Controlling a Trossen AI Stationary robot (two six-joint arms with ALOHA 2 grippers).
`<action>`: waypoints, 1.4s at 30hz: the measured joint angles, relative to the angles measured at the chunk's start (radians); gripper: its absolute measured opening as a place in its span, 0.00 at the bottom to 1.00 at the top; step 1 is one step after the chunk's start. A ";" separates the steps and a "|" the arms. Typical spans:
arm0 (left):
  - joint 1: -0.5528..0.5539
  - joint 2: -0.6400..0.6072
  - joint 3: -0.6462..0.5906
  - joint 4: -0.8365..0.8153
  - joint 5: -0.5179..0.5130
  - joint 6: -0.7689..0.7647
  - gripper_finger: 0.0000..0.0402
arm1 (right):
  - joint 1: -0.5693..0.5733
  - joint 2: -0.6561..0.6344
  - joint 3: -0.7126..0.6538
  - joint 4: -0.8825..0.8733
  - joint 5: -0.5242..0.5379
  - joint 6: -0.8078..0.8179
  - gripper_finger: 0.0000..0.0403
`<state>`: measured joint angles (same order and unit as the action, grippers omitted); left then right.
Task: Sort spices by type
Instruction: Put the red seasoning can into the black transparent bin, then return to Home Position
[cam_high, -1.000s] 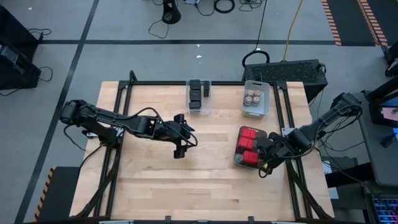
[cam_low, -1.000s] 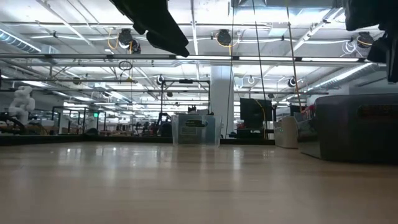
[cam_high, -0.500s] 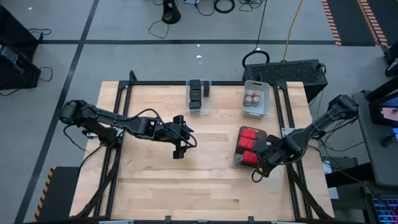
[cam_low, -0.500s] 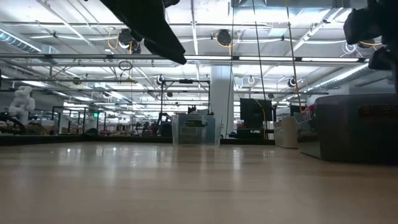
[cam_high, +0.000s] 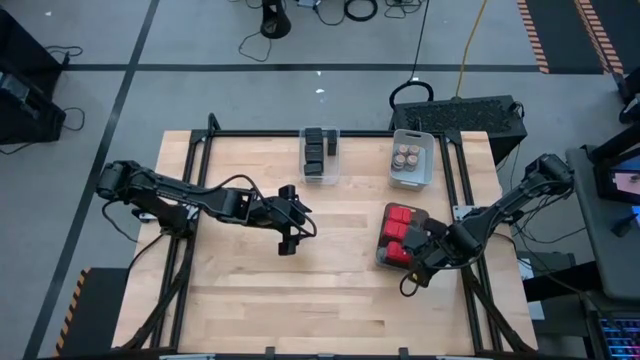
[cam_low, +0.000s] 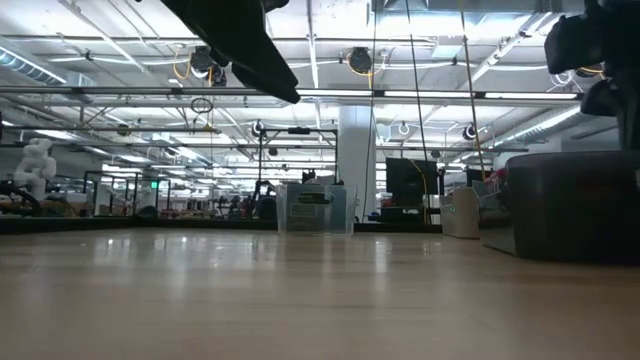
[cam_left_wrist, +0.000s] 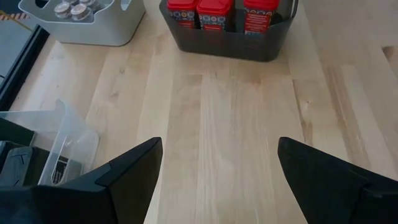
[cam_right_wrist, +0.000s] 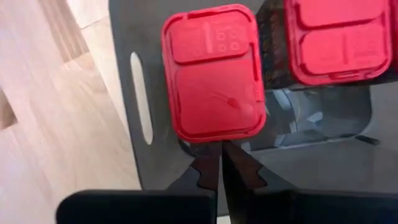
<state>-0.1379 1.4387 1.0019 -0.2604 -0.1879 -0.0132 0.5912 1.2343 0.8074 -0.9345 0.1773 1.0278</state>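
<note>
Item: red tins (cam_high: 400, 233) lay in dark bin (cam_high: 381, 250), table (cam_high: 330, 300) right side; grey tins (cam_high: 318, 150) in clear bin, jars (cam_high: 407, 156) in white bin.
Right tool (cam_right_wrist: 219, 163): we saw fingers pressed together, holding nothing, over red tin.
Left tool (cam_left_wrist: 217, 174): wide open, empty, mid-table.
Risk, we judged: closed tips could knock tin askew, being so close above it.

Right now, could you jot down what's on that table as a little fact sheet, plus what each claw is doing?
Table: wooden table
Clear bin: dark tins, far edge
White bin: round tan-topped jars
Dark bin: red tins, right side
Loose spices on the tabletop: none seen
Left claw: open, empty, over mid-table
Right claw: shut, empty, over the dark bin beside a red tin
</note>
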 joint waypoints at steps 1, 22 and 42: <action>0.000 0.000 0.000 0.000 0.000 0.000 0.81 | -0.004 0.000 0.000 -0.001 0.005 0.000 0.00; 0.000 0.000 0.000 0.031 -0.001 0.002 0.81 | -0.064 -0.043 0.073 -0.011 0.009 -0.096 0.00; -0.239 -0.122 -0.002 0.151 -0.184 0.129 0.81 | -0.032 -0.053 0.175 0.372 0.082 -0.566 0.00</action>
<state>-0.3767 1.3168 1.0001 -0.1096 -0.3720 0.1160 0.5591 1.1809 0.9828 -0.5621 0.2588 0.4615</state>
